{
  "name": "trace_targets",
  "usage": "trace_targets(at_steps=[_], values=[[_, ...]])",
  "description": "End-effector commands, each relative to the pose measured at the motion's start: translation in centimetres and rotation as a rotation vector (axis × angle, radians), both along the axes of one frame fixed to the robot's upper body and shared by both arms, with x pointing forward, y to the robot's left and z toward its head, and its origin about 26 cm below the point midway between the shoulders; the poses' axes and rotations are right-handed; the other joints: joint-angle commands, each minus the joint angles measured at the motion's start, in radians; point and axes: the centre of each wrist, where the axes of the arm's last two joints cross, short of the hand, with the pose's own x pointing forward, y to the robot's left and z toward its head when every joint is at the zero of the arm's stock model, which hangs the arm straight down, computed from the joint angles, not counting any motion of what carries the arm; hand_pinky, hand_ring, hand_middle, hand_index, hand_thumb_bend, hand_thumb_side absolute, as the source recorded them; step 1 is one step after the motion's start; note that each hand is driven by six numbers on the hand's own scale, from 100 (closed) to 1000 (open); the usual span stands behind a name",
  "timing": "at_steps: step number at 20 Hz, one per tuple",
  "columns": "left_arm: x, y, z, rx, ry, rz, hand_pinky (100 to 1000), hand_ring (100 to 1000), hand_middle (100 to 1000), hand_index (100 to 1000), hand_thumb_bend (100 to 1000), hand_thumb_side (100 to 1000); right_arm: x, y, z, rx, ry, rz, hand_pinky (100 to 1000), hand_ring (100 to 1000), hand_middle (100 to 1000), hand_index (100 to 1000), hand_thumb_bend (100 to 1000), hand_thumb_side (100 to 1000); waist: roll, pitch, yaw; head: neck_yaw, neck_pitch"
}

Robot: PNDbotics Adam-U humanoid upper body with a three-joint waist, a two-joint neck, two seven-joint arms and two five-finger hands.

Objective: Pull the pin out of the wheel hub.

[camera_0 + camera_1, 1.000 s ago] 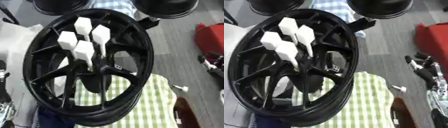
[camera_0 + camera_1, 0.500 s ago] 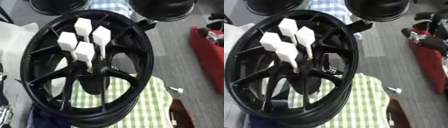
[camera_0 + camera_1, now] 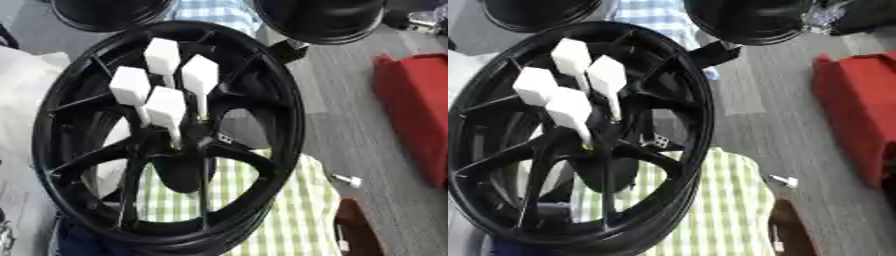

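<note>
Meanwhile, the right hand has moved up towards the far wheel: four white block-headed pins (image 3: 166, 107) are left seated in the black spoked wheel hub (image 3: 171, 145), part of the right hand being seen at the top right.

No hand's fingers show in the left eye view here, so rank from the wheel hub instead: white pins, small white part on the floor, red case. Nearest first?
Neither hand's fingers are in view, so this is ranked from the wheel hub.
1. White pins: seated in the hub, sticking up towards the upper left.
2. Small white part: on the floor, right of the rim.
3. Red case: at the far right edge.
</note>
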Motion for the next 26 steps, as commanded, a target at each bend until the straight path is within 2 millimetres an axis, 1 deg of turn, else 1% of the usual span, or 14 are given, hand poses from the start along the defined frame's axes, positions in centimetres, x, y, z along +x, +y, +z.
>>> trace_targets(at_steps=[1, 2, 4, 10, 13, 17, 20, 26], values=[[0.2, 0.9, 1.4, 0.045, -0.026, -0.002, 758, 783, 697, 814, 878, 626, -1.2, 0.6, 2.8, -0.09, -0.032, 0.042, 821, 741, 744, 791, 621, 274, -0.003, -0.012, 0.002, -0.009, -0.019], [0.3, 0.9, 1.4, 0.046, -0.027, -0.003, 758, 783, 696, 814, 878, 623, -1.2, 1.1, 3.2, -0.117, -0.036, 0.06, 823, 744, 743, 791, 632, 286, -0.004, -0.011, 0.003, -0.01, -0.021], [0.3, 0.8, 1.5, 0.048, -0.028, -0.004, 758, 782, 693, 814, 879, 625, -1.4, 2.1, 3.9, -0.177, -0.047, 0.092, 826, 747, 743, 790, 618, 264, -0.006, -0.009, 0.004, -0.011, -0.026], [0.5, 0.8, 1.9, 0.058, -0.04, -0.01, 758, 782, 691, 813, 880, 626, -2.0, 5.5, 5.4, -0.356, -0.09, 0.2, 835, 756, 743, 789, 611, 250, -0.01, 0.007, 0.008, -0.016, -0.056], [0.5, 0.8, 2.0, 0.063, -0.041, -0.012, 758, 783, 690, 813, 880, 626, -1.9, 7.2, 5.8, -0.429, -0.096, 0.244, 839, 760, 744, 789, 609, 246, -0.01, 0.011, 0.006, -0.019, -0.059], [0.4, 1.0, 2.1, 0.067, -0.042, -0.007, 758, 783, 688, 812, 881, 625, -1.1, 10.3, 6.0, -0.533, -0.099, 0.302, 843, 768, 746, 789, 598, 237, -0.012, 0.013, 0.002, -0.019, -0.056], [0.4, 1.0, 2.2, 0.07, -0.042, -0.007, 758, 783, 688, 812, 881, 625, -0.2, 12.6, 5.9, -0.605, -0.095, 0.345, 843, 769, 746, 789, 606, 235, -0.014, 0.013, 0.002, -0.022, -0.057], [0.5, 0.8, 2.2, 0.066, -0.042, -0.013, 758, 784, 688, 812, 881, 625, 1.4, 15.8, 5.8, -0.713, -0.051, 0.415, 842, 770, 746, 789, 613, 230, -0.012, 0.011, 0.004, -0.028, -0.056]])
